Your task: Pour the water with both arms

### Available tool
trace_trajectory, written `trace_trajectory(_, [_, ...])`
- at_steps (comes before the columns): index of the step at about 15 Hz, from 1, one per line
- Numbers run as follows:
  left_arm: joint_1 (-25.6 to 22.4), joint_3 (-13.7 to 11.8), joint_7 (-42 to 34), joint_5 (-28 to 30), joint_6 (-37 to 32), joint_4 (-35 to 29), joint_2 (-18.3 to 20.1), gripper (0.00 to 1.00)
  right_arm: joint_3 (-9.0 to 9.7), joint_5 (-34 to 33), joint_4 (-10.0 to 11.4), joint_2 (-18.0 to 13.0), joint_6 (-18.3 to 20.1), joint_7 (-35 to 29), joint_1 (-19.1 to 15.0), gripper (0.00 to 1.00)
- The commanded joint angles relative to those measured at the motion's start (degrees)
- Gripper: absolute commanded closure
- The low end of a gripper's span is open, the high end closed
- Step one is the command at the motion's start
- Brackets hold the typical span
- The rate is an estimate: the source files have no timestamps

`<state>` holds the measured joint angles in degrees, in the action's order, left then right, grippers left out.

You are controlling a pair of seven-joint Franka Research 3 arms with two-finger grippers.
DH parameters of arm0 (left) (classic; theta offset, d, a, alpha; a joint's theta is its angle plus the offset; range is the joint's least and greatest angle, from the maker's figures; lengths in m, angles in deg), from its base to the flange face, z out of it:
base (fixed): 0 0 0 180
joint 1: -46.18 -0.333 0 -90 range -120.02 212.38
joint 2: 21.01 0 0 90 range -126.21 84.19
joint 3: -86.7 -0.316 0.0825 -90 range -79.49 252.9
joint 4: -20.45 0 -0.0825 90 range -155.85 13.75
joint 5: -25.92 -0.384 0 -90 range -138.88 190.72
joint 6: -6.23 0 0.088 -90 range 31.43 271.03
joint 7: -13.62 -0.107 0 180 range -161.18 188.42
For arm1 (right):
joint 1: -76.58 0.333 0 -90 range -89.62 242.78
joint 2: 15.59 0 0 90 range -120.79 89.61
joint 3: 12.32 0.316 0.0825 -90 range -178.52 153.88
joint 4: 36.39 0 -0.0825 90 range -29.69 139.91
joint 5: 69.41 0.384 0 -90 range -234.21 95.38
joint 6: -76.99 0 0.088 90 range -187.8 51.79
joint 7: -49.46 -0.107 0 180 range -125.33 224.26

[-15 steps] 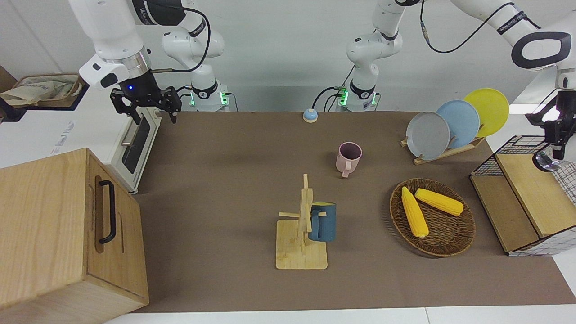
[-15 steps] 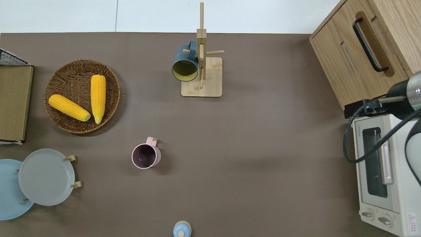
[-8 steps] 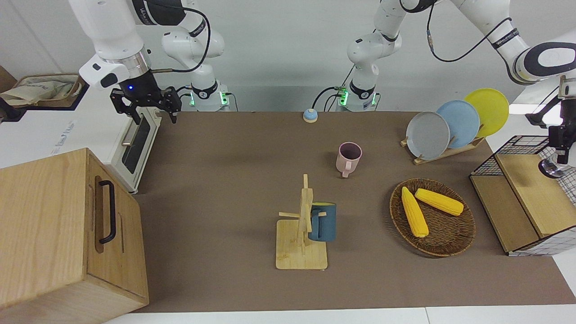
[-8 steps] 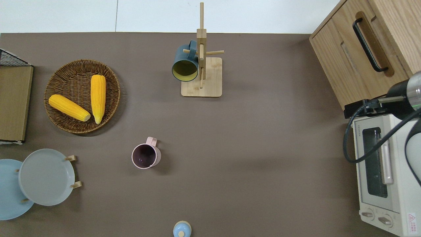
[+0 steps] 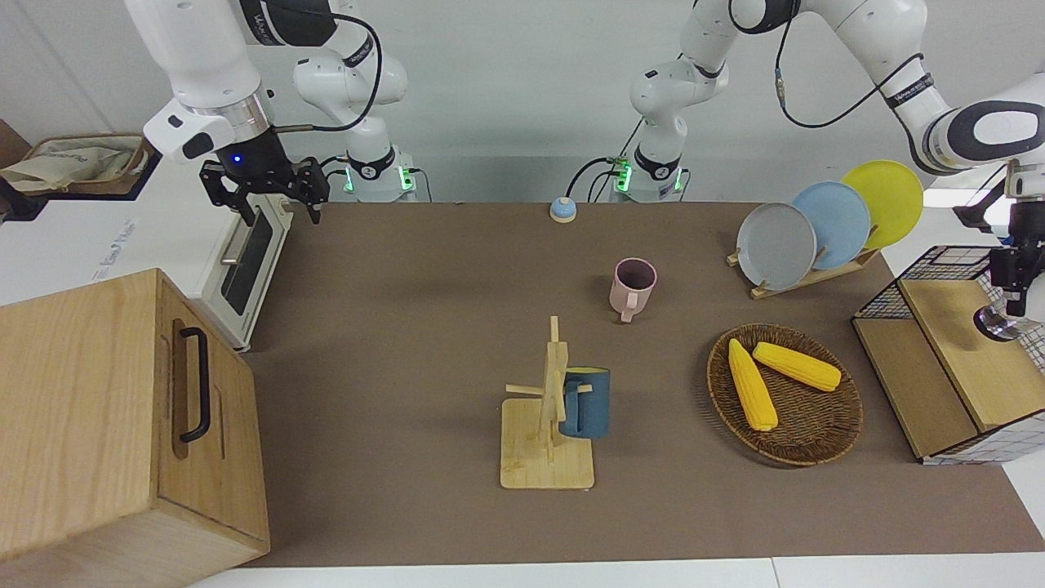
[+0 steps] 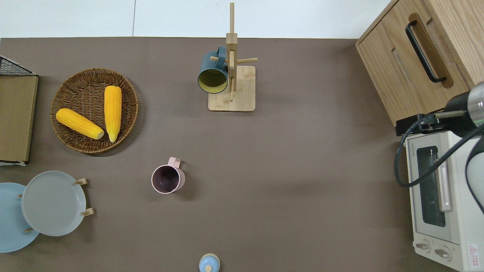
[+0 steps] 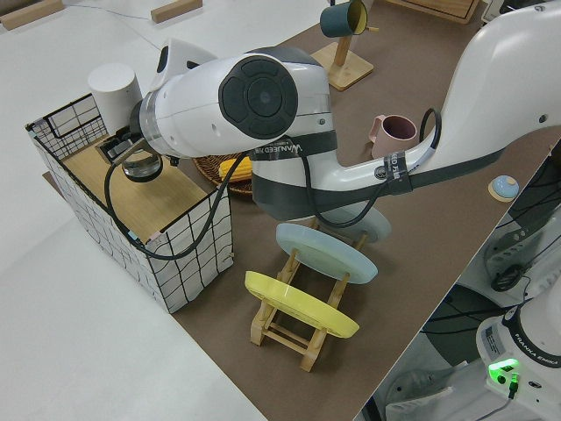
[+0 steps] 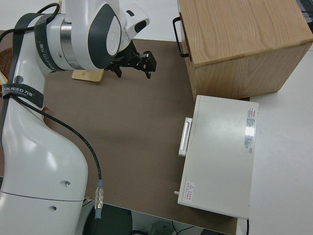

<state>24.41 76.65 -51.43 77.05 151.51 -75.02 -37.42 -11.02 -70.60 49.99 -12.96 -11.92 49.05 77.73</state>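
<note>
We saw the left arm (image 5: 882, 41) stretched out to its own end of the table, its left gripper (image 5: 1012, 304) hanging low over the wooden shelf (image 5: 955, 343) inside a wire rack (image 7: 188, 263). We could not tell whether its fingers were apart or together. A white cylinder (image 7: 114, 88) was held in the gripper, over the rack.

The right arm (image 5: 196, 57) was parked, the fingers of the right gripper (image 5: 279, 214) spread apart and holding nothing.

On the brown table mat (image 6: 295, 158) a pink mug (image 6: 167, 179) stood upright and alone, near the middle. Farther from the robots, a dark blue mug (image 6: 212, 71) hung by its handle on a wooden mug tree (image 6: 231, 87). Toward the left arm's end, a wicker basket (image 6: 68, 132) held two yellow corn cobs (image 6: 112, 112) lying side by side, their tips close together. Nearer to the robots than the basket, a wooden plate rack (image 5: 808, 278) carried a grey plate (image 5: 775, 245), a light blue plate (image 5: 837, 220) and a yellow plate (image 5: 890, 196) on edge. At the right arm's end stood a white toaster oven (image 6: 438, 204) and, farther from the robots, a wooden cabinet (image 6: 416, 56) with a black handle. A small blue button (image 5: 562, 210) sat at the mat's edge nearest the robots.
</note>
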Motion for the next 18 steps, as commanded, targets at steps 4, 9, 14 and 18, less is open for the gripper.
trace_trajectory(4, [-0.29, 0.12, -4.21, 2.04, 0.88, 2.56, -2.22, 1.00, 0.01, 0.92, 0.29, -0.61, 0.58, 0.68, -0.27, 0.017])
trace_trajectory(9, [-0.38, -0.05, -9.04, 7.30, 0.88, 2.39, -3.45, 1.00, 0.01, 0.92, 0.29, -0.61, 0.58, 0.68, -0.27, 0.017])
trace_trajectory(14, [-1.52, -0.05, -12.47, 10.30, 0.88, 2.12, -4.51, 1.00, 0.01, 0.92, 0.29, -0.61, 0.58, 0.68, -0.27, 0.017])
trace_trajectory(18, [-1.43, -0.05, -12.30, 10.30, 1.06, 2.12, -4.51, 0.75, 0.01, 0.92, 0.29, -0.61, 0.58, 0.68, -0.27, 0.017])
